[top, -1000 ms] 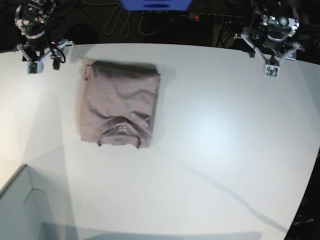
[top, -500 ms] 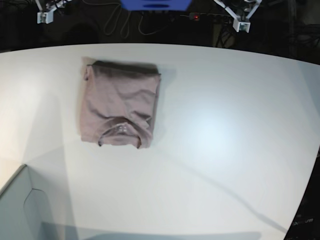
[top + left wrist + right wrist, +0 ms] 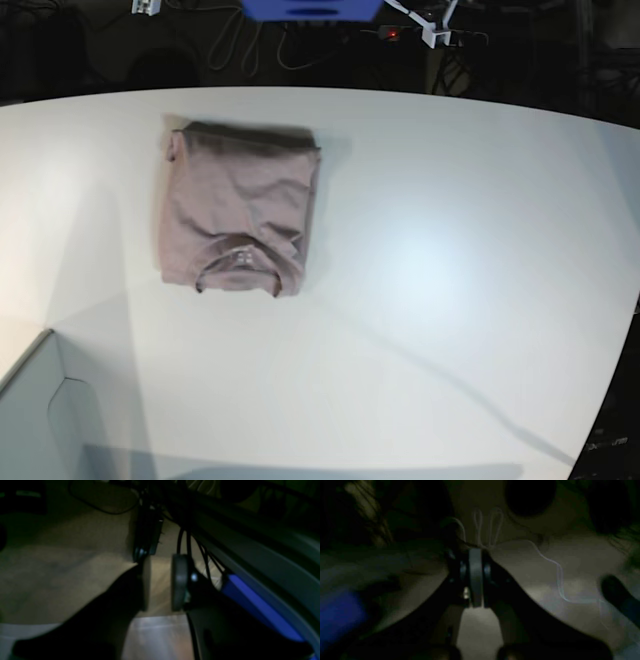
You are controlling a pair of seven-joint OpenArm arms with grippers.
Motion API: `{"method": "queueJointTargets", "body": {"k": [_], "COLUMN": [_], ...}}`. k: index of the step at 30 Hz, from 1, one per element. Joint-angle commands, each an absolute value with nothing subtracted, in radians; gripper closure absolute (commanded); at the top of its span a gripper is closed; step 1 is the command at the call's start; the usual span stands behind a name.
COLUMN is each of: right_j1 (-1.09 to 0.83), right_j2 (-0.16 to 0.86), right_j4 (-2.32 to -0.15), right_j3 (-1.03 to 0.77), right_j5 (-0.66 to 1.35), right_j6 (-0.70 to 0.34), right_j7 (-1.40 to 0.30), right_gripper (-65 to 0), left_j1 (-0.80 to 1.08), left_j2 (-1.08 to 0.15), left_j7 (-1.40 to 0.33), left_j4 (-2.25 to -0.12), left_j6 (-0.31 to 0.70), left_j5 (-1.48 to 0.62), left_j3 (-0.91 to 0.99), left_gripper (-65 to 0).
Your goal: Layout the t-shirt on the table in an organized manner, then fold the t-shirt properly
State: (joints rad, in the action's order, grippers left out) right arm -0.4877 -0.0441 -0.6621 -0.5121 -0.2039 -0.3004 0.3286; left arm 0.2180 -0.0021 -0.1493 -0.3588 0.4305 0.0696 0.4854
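R gripper [image 3: 475,580]: pads pressed flat together, no gap, nothing between them; it hangs over dim floor w/ pale looped cables [image 3: 490,530] beyond the tips. L gripper [image 3: 161,582]: fingers [image 3: 178,582] stand a narrow gap apart, nearly closed, nothing in the gap; floor shows through it, black cables [image 3: 183,540] run up behind, a blue edge [image 3: 252,605] to one side. Both wrist views dark and blurred. In base view only small white bits of the arms show at the top edge, both well apart from the cloth. T-shirt [image 3: 238,222] lies folded into a compact rectangle on the table [image 3: 450,300], toward its far side and view-left, collar [image 3: 238,262] w/ neck label facing the near side, nothing touching it. Pale grey box corner [image 3: 40,410] at bottom left, apart from the shirt.
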Motion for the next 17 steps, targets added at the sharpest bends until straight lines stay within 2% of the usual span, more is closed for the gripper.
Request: {"method": "queueJointTargets", "body": {"k": [1,2,5,8,10,13,17], "right_j1": [-0.473,-0.452,-0.377,-0.323,-0.305,-0.3,-0.278], "right_j2": [-0.021,-0.005,0.053,0.082,0.091,0.085,0.067], "right_j4": [-0.598,-0.527,-0.318,-0.182,-0.156,-0.156,-0.156], "right_j3": [-0.504,-0.503,-0.503,-0.498,-0.498,-0.498,-0.498], "right_j5": [-0.225,-0.245,-0.265,-0.266,-0.266,-0.268,-0.268], "right_j6": [-0.289,-0.271,-0.166,-0.018,0.085,0.186,0.223], "right_j7": [0.386,0.423,0.515,0.562,0.561,0.562,0.561], "right_gripper": [0.0,0.0,0.0,0.0,0.0,0.0,0.0], "left_j1": [0.203,0.194,0.176,0.174,0.162,0.157,0.142], "left_j2": [-0.012,-0.024,-0.044,-0.045,-0.045,-0.045,-0.042], "left_j7": [-0.111,-0.087,-0.053,-0.05,-0.05,-0.05,-0.05], "left_j4": [-0.318,-0.295,-0.268,-0.268,-0.268,-0.268,-0.262], "left_j6": [0.421,0.397,0.312,0.309,0.309,0.309,0.3], "left_j5": [0.067,0.067,0.067,0.067,0.067,0.067,0.068], "left_j3": [0.481,0.479,0.479,0.479,0.479,0.478,0.478], "left_gripper": [-5.6,-0.4,-1.1,0.0,-0.1,-0.1,-0.1]}}
